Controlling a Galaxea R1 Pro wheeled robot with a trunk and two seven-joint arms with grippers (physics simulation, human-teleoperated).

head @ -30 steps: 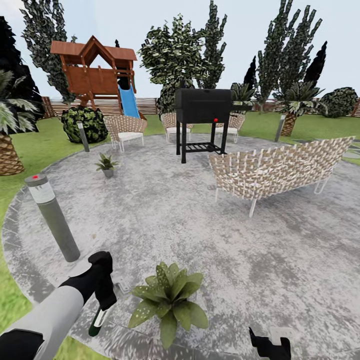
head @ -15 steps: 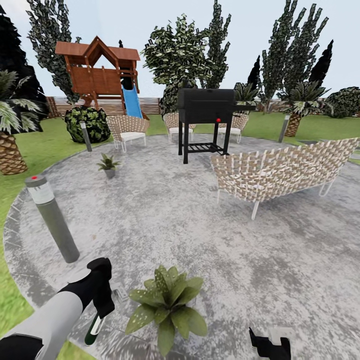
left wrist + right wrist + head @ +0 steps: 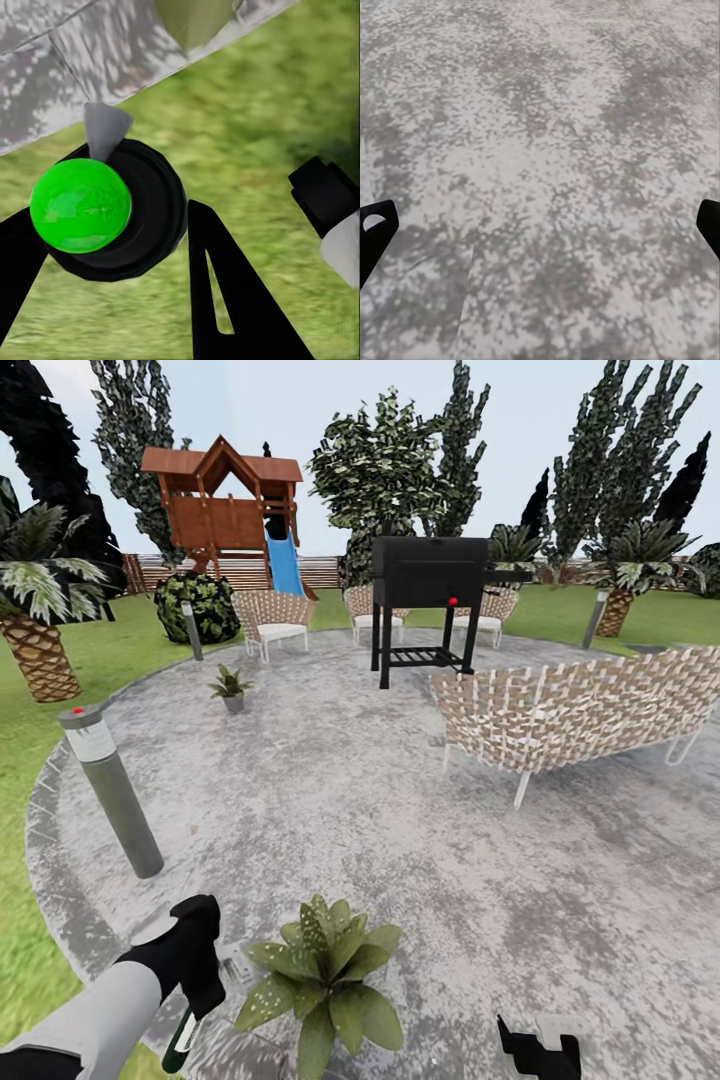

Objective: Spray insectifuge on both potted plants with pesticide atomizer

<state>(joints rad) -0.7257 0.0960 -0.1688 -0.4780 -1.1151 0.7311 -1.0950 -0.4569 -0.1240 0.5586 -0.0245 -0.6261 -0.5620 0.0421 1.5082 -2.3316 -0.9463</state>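
In the head view my left gripper [image 3: 205,988] is shut on the pesticide atomizer [image 3: 181,1044], a slim dark green bottle that hangs down at the patio's near edge. It is just left of the near potted plant [image 3: 320,975]. The left wrist view looks along the atomizer [image 3: 81,206], a bright green round end in a black ring held between the black fingers [image 3: 232,300], with lawn below. The second potted plant [image 3: 232,688] stands far off on the left of the patio. My right gripper [image 3: 540,1052] is low at the frame's bottom, and the right gripper [image 3: 540,225] is open over bare paving.
A grey bollard light [image 3: 112,792] stands close on the left of the round patio [image 3: 400,840]. A woven sofa [image 3: 570,710], a black grill [image 3: 430,595] and woven chairs [image 3: 275,618] lie farther back. A palm [image 3: 40,620] and lawn border the left side.
The whole head view has shifted to the right, so the camera has turned left. My left gripper still holds the atomizer beside the near plant, slightly lower in the picture.
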